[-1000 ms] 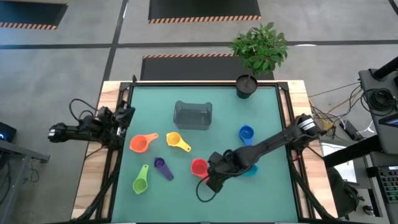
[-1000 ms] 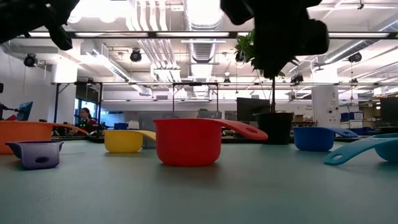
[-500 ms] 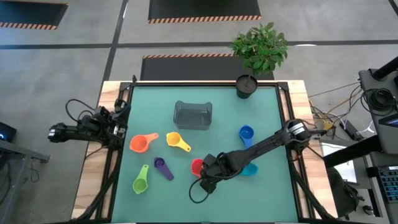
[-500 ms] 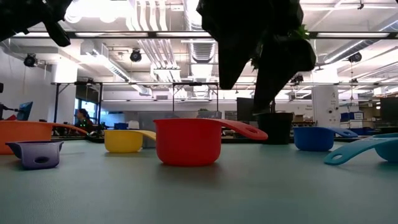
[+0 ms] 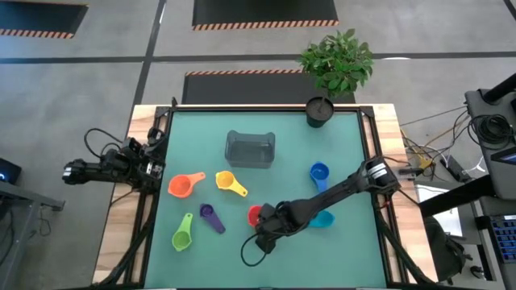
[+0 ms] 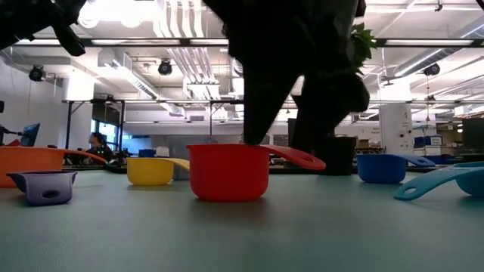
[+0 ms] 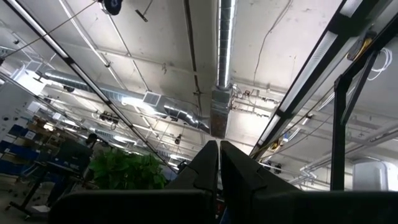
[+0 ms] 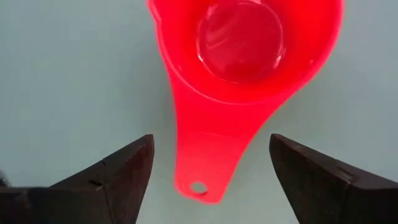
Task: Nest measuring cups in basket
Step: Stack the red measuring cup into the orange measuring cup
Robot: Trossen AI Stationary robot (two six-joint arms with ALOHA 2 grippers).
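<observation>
Tool on my right [image 8: 210,171] hangs low centre in the high view, fingers spread wide astride the red cup's [image 8: 244,59] handle, gripping nothing. My left tool [image 7: 219,165] is pressed together at centre left, off the counter [image 5: 347,242].

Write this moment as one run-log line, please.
right tool: open, astride red cup handle | left tool: shut, parked | basket: empty

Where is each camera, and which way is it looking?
High view: above the table, looking straight down; both arms show.
Low view: at tabletop height, looking level across; the right arm comes down from above.
Left wrist view: on the left arm, facing the ceiling; its shut fingers show.
Right wrist view: on the right arm, facing down; its open fingers show.
Shared: the red cup.
</observation>
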